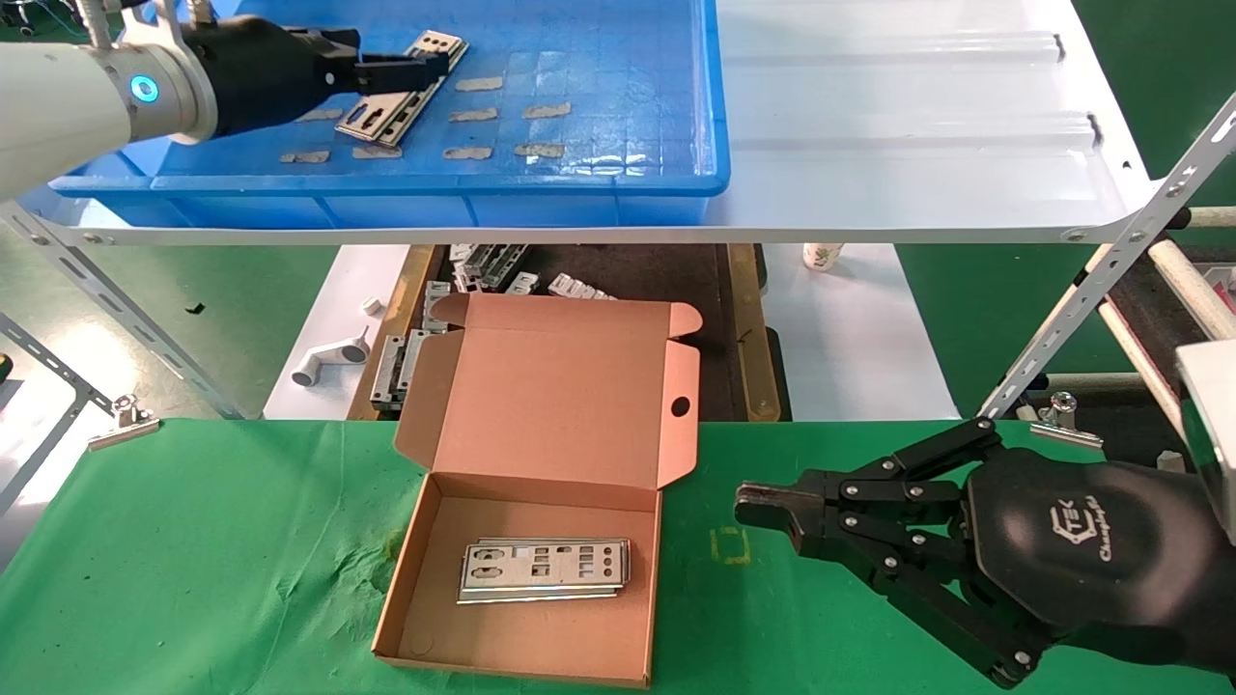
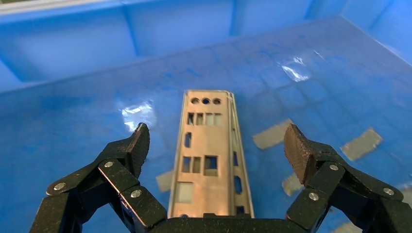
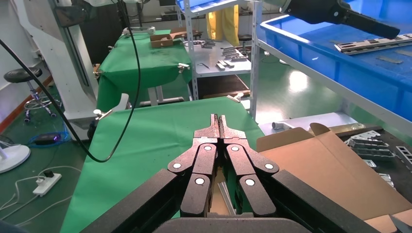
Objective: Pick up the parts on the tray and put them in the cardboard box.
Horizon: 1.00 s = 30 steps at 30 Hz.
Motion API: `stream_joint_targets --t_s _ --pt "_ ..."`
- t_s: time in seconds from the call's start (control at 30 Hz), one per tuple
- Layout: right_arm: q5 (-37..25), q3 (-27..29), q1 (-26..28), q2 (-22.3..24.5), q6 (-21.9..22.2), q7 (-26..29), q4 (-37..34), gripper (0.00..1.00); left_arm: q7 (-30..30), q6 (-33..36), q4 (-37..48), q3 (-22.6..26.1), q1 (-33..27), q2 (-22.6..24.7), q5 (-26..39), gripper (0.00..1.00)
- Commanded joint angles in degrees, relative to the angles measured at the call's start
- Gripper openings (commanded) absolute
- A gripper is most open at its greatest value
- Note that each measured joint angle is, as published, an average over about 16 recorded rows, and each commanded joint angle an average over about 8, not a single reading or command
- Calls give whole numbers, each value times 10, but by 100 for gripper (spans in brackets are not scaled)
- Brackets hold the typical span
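Silver-grey punched metal plates (image 1: 388, 104) lie stacked in the blue tray (image 1: 618, 179) on the upper shelf; the top plate shows in the left wrist view (image 2: 209, 155). My left gripper (image 1: 425, 66) is open and hovers over the plates, one finger on each side of the stack (image 2: 216, 145). Some plates (image 1: 546, 568) lie in the open cardboard box (image 1: 541, 405) on the green cloth. My right gripper (image 1: 763, 512) is shut and empty, just to the right of the box; in its wrist view (image 3: 220, 121) the tips meet.
Tan tape strips (image 1: 541, 150) dot the tray floor. A white shelf panel (image 1: 917, 145) lies right of the tray. Folded silver brackets (image 1: 488, 265) sit in a dark bin behind the box. A slanted shelf strut (image 1: 1101, 280) stands at the right.
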Motion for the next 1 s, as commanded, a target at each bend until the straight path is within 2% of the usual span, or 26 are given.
stream_joint_targets --t_s 0.03,0.1,0.17,0.2,0.37,0.43,0.47,1.0 --pt "0 0 0 0 0 0 0 0 1 6 5 1 0 1 1 100" --pt "0 0 0 0 0 0 0 0 2 2 7 1 0 3 1 100" --pt "0 0 0 0 0 0 0 0 2 -2 9 0 0 5 1 90" --pt "0 0 0 0 0 0 0 0 2 -4 10 0 0 6 0 81" --pt "0 0 0 0 0 0 0 0 2 -13 14 0 1 11 0 19" --pt "0 0 0 0 0 0 0 0 2 -16 15 0 2 12 -1 3" --pt "0 0 0 0 0 0 0 0 1 -18 16 -1 2 13 -1 0" --pt "0 0 0 0 0 0 0 0 -3 -31 19 -2 8 17 -2 0"
